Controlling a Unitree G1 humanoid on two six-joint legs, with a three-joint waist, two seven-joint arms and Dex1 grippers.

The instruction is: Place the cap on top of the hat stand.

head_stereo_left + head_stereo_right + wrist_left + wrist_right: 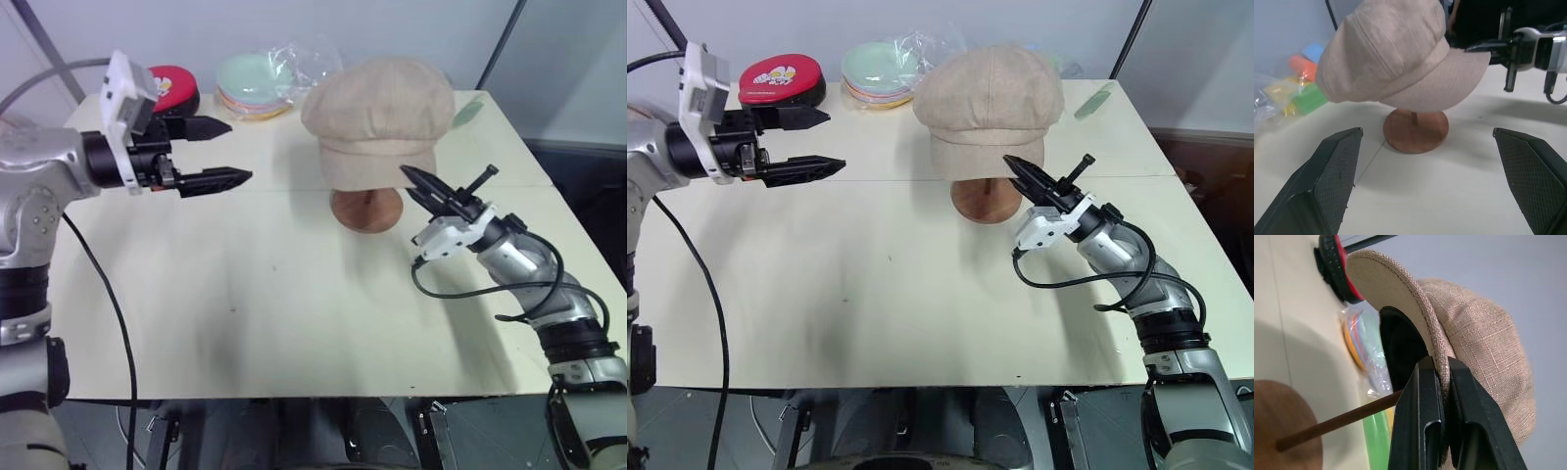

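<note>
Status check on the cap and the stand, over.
Left hand open, clear of the cap. Right hand shut on cap brim. Cap sits over hat stand. Nothing in the way.

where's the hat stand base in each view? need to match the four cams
Left eye: base mid-table, under the cap, left of the right gripper.
Right eye: base just above centre, under the cap, left of the gripper.
Left wrist: base centre, between the two fingers, below the cap brim.
Right wrist: base at lower left edge, rod running toward the fingers.
Shared landmark: the cap.
</note>
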